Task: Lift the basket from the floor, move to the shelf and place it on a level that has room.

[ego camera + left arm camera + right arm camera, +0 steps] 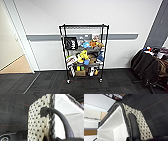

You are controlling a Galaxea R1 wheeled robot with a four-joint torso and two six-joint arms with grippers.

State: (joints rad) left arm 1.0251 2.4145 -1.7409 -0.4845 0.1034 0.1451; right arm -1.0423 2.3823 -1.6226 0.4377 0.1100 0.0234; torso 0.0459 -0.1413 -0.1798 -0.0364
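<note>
The shelf (84, 52) is seen in the head view, standing on its casters on the floor (50, 85) against a white wall (87, 12). Its level (83, 26), the topmost wire tier, is bare, while the lower tiers are crowded with toys and boxes. A dark chair (146, 67) is placed to the right.

The basket (37, 122) is shown close in both wrist views, with its cream lining (114, 125) and a dark loop handle (58, 116) visible; carpet is seen beyond its woven wall. Whether either claw is open or closed cannot be told.
</note>
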